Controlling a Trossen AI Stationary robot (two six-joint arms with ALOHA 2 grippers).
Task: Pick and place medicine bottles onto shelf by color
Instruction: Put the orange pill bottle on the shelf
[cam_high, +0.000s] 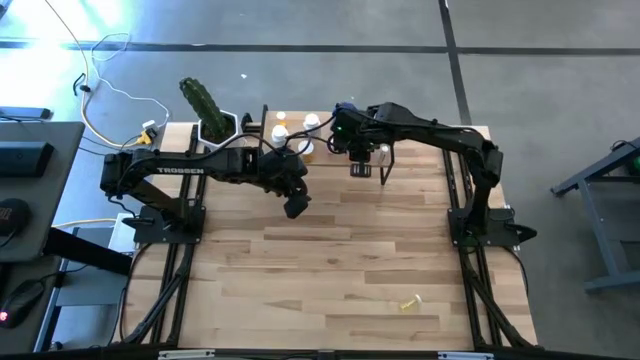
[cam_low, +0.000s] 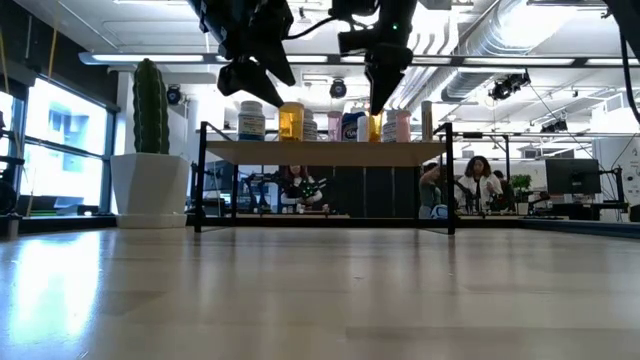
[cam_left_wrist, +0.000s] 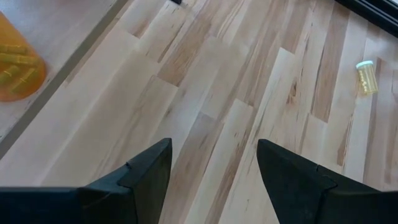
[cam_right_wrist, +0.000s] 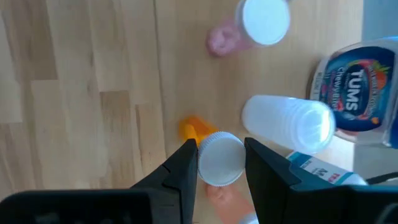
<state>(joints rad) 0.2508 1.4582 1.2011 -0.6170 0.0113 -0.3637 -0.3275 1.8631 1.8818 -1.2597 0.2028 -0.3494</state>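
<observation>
Medicine bottles stand in a row on the shelf (cam_low: 325, 152) at the far edge of your big table (cam_high: 340, 260). A tall cactus in a white pot (cam_low: 148, 185) sits just beside the shelf. Your right gripper (cam_right_wrist: 221, 158) is above the shelf, and its fingers are clamped on a small orange bottle (cam_right_wrist: 214, 155) with a white cap. A pink bottle (cam_right_wrist: 249, 28) and a blue jar (cam_right_wrist: 364, 93) stand near it. Your left gripper (cam_left_wrist: 214, 171) hangs over the bare table with its fingers apart and nothing in them. One little yellowish bottle (cam_high: 409, 301) lies on its side, well apart from the shelf.
</observation>
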